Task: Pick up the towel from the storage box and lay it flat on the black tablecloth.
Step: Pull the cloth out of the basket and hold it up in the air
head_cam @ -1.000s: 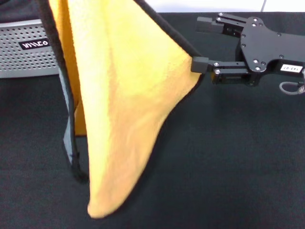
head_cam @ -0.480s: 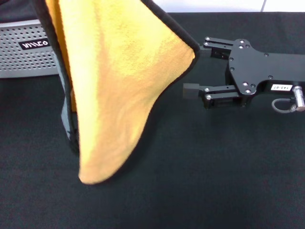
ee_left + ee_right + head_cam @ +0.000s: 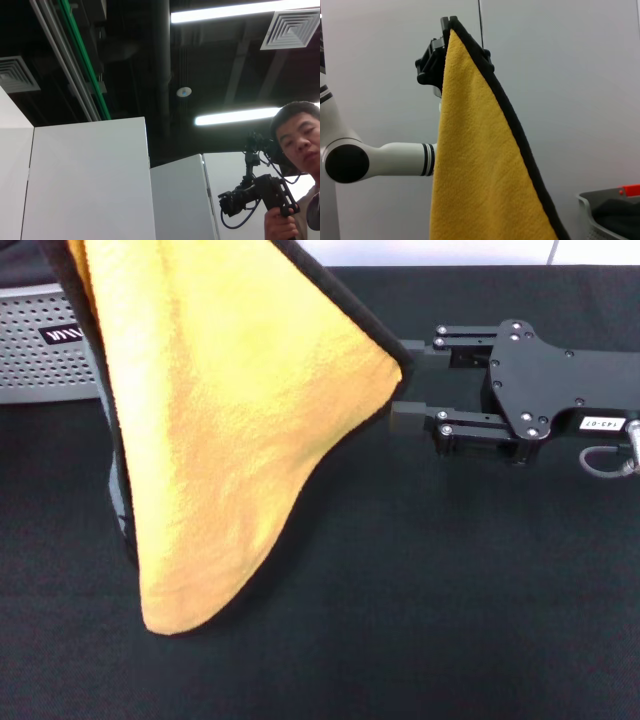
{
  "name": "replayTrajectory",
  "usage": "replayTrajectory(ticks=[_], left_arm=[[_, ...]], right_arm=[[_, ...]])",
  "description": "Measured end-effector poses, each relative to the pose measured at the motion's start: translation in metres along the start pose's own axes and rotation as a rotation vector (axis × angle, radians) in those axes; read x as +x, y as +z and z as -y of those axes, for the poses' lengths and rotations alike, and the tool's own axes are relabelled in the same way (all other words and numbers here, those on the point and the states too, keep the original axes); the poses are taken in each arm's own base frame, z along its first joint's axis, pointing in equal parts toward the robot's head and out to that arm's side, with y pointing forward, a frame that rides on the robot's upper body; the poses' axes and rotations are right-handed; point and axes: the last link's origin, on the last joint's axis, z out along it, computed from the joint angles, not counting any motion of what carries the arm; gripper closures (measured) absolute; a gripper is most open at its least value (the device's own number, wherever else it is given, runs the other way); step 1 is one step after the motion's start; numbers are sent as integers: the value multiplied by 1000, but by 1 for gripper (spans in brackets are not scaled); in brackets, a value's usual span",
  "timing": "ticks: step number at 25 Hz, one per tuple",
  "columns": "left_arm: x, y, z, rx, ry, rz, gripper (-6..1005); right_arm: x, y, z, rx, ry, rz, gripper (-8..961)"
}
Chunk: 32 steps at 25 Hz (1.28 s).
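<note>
The towel (image 3: pixel 230 430) hangs in the air above the black tablecloth (image 3: pixel 450 590), orange-yellow face toward the head camera, its black stitched border running down the right edge to a corner. A strip of the grey reverse face shows along its left edge. The lowest fold of the towel hangs low in front of the tablecloth; whether it touches the cloth cannot be told.

In the right wrist view, the left gripper (image 3: pixel 442 37) is clamped on the top corner of the towel (image 3: pixel 480 165), which drops straight down from that point. The white arm behind it reaches in from the side.

The right gripper (image 3: pixel 405 380) is level above the tablecloth, at the towel's right corner. Its two black fingers (image 3: pixel 412 418) stand apart, one above and one below the corner's edge. The upper finger's tip sits at the border; the fingers are not closed on the fabric.

The storage box (image 3: pixel 45 345) stands at the far left of the tablecloth, partly hidden behind the towel, its perforated grey wall and black label showing.
</note>
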Motion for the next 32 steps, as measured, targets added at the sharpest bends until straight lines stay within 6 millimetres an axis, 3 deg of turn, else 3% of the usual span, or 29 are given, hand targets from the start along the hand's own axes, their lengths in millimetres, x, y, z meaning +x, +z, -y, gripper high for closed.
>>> replayTrajectory(ticks=[12,18,32], left_arm=[[0,0,0,2,17,-3,984],[0,0,0,3,31,-6,983],[0,-1,0,6,39,-8,982]], right_arm=[[-1,-1,-1,-7,-5,-5,498],[-1,-4,0,-6,-8,-10,660],[-1,-9,1,21,-14,-4,737]])
